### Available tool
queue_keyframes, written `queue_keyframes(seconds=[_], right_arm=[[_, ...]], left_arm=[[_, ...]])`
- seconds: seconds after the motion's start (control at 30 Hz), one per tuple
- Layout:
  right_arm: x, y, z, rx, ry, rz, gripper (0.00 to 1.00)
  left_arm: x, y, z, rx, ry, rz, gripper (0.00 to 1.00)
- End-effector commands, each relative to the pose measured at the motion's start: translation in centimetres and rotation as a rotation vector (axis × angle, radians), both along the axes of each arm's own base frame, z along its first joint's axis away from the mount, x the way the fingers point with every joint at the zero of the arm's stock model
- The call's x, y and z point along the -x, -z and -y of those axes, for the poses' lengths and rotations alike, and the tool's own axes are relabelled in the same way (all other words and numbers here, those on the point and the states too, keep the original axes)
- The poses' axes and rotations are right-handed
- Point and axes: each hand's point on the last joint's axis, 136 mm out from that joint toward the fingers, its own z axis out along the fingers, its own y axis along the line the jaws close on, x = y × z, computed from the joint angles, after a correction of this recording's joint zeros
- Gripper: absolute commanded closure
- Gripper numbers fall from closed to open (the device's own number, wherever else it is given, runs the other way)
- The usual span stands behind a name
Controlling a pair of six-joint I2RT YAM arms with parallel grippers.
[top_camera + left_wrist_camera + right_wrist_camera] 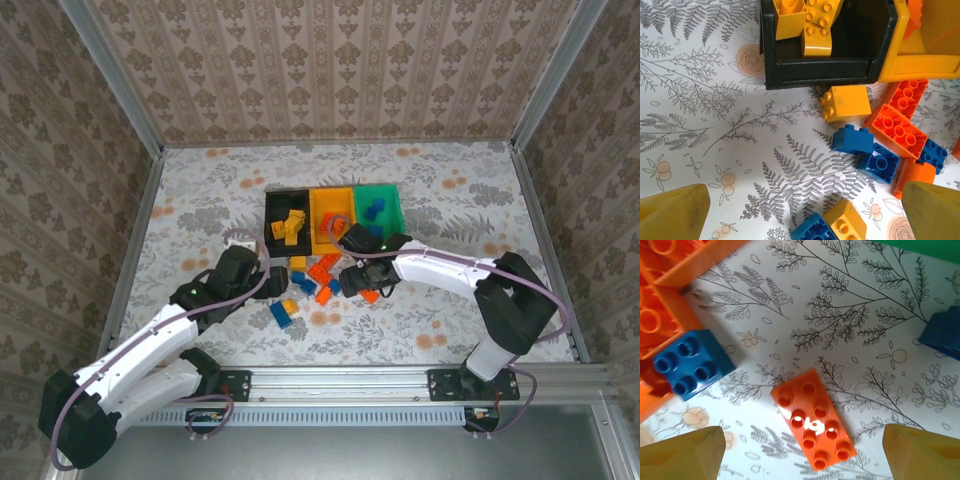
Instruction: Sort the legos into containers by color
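The right gripper point(800, 452), fingers spread, straddles an orange-red lego point(814, 410) lying flat.

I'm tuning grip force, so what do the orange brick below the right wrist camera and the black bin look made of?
The orange brick looks like hard, glossy moulded plastic: a bright glare spot sits on its studs. The black bin seems rigid plastic too, duller, with smooth moulded edges.
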Motion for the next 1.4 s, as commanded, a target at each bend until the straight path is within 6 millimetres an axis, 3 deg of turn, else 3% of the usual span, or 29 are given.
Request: queue_keyframes(seconds=[0.0,0.23,0.67,0.87,1.07,1.2,1.37], right_arm=[[0.0,1.6,0.9,0.056,0.001,-0.038,0.19],[0.1,4.3,2.0,0.120,-0.007,-0.105,0.32],[2.7,5.8,1.9,0.120,-0.021,-0.187,0.60],[1.3,1.6,1.2,0.033,-0.011,-0.058,0.64],[-1.4,-5.8,-1.3,-0.099,-0.030,0.097,0.65],[-5.1,-10.0,-4.6,-0.187,-0.029,0.203,0.65],[-11.1,-10.8,-7.1,-0.159,0.034,0.306,0.65]], left_arm=[[0.0,0.3,-0.2,0.020,-0.021,-0.011,0.00],[0.2,0.3,-0.6,0.030,-0.030,-0.006,0.00],[0.1,0.3,-0.3,0.045,-0.023,-0.011,0.00],[0.1,0.1,-0.2,0.042,-0.015,-0.006,0.00],[0.1,0.3,-0.3,0.045,-0.018,-0.006,0.00],[0.1,0.4,-0.2,0.050,-0.022,-0.010,0.00],[0.1,0.4,0.0,0.047,-0.016,-0.016,0.00]])
